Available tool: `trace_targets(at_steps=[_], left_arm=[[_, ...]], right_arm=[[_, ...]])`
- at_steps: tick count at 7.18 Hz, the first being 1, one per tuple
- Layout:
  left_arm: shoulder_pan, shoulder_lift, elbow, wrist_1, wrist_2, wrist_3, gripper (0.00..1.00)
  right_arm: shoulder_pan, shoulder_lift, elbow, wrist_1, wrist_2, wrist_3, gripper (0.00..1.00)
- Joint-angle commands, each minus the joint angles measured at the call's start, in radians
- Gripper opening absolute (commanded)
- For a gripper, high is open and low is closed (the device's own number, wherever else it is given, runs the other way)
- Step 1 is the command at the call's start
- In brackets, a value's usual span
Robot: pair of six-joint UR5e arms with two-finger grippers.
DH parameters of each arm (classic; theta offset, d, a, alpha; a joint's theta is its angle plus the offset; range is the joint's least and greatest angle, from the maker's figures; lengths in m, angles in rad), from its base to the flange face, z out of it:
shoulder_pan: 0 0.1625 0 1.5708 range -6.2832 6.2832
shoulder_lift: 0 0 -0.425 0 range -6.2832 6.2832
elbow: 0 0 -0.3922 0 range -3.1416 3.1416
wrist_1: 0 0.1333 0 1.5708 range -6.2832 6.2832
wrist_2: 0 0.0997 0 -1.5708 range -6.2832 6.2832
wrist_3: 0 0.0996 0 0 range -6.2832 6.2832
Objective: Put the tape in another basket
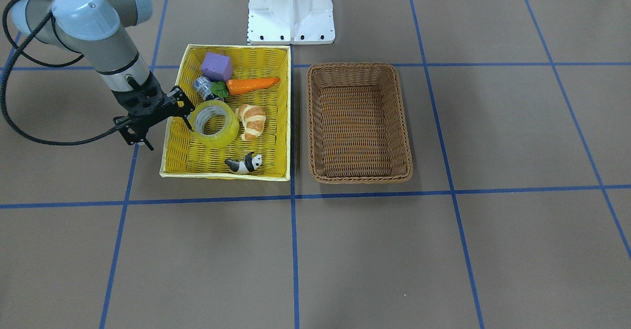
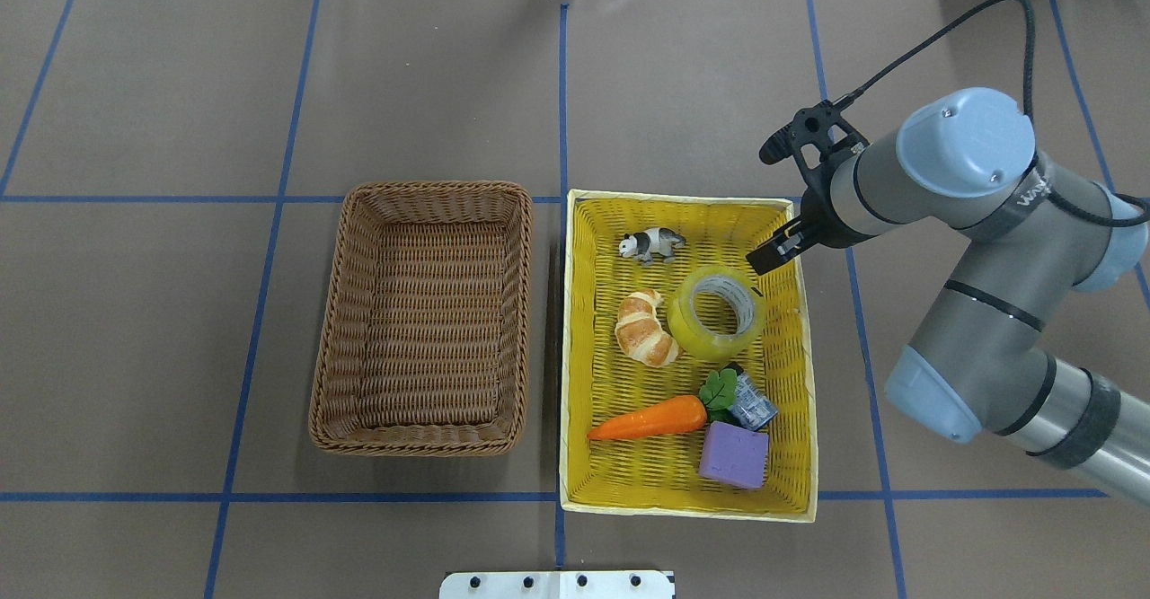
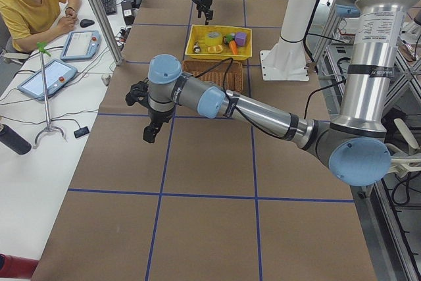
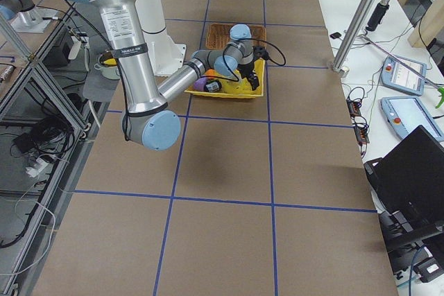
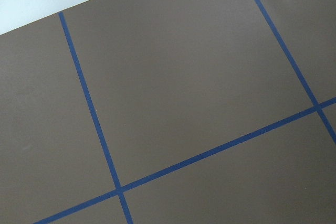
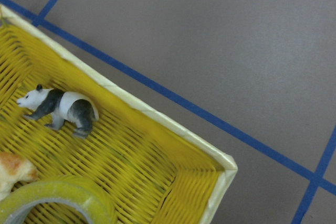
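The tape (image 1: pixel 217 139), a large yellow-green roll with a grey-white core, lies flat in the yellow basket (image 1: pixel 224 176), and also shows in the overhead view (image 2: pixel 710 334) and at the bottom of the right wrist view (image 6: pixel 58 192). My right gripper (image 1: pixel 189 117) hangs just over the roll's outer edge, by the yellow basket's side wall, jaws wide apart and empty (image 2: pixel 764 262). The brown wicker basket (image 1: pixel 359 65) stands empty beside the yellow one (image 2: pixel 431 188). My left gripper (image 3: pixel 150 135) hovers over bare table far from both baskets. I cannot tell whether it is open or shut.
The yellow basket also holds a croissant (image 1: pixel 251 121) touching the tape, a panda figure (image 1: pixel 245 164), a carrot (image 1: pixel 251 85), a purple block (image 1: pixel 216 66) and a small patterned cylinder (image 1: pixel 203 87). The white robot base (image 1: pixel 291 8) stands behind the baskets. An operator (image 3: pixel 33 4) sits beside the table.
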Motion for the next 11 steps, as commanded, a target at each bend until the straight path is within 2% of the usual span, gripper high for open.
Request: trace_targets(at_steps=[1, 4, 5, 6, 7, 8, 9, 11], left_arm=[[0.000, 0.003, 0.000, 0.000, 0.000, 0.000, 0.99], [0.000, 0.009, 0.000, 0.000, 0.000, 0.002, 0.99], [0.000, 0.009, 0.000, 0.000, 0.000, 0.002, 0.99], [0.000, 0.009, 0.000, -0.002, 0.000, 0.000, 0.99], [0.000, 0.009, 0.000, 0.000, 0.000, 0.002, 0.99], [0.000, 0.009, 0.000, 0.000, 0.000, 0.000, 0.99], [0.000, 0.009, 0.000, 0.000, 0.000, 0.002, 0.99], [0.000, 0.009, -0.001, 0.000, 0.000, 0.002, 0.99]], right_arm=[[-0.049, 0.007, -0.015, -0.001, -0.008, -0.015, 0.87], [-0.082, 0.059, -0.098, -0.001, -0.008, -0.029, 0.79], [-0.093, 0.059, -0.106, -0.001, -0.008, -0.032, 0.72], [-0.099, 0.058, -0.107, -0.003, -0.007, -0.049, 0.47], [-0.101, 0.051, -0.107, -0.006, -0.007, -0.057, 0.12], [-0.104, 0.047, -0.107, -0.006, -0.010, -0.085, 0.00], [-0.099, 0.047, -0.104, -0.007, -0.022, -0.145, 0.00], [-0.048, 0.053, -0.062, -0.004, -0.019, -0.150, 0.00]])
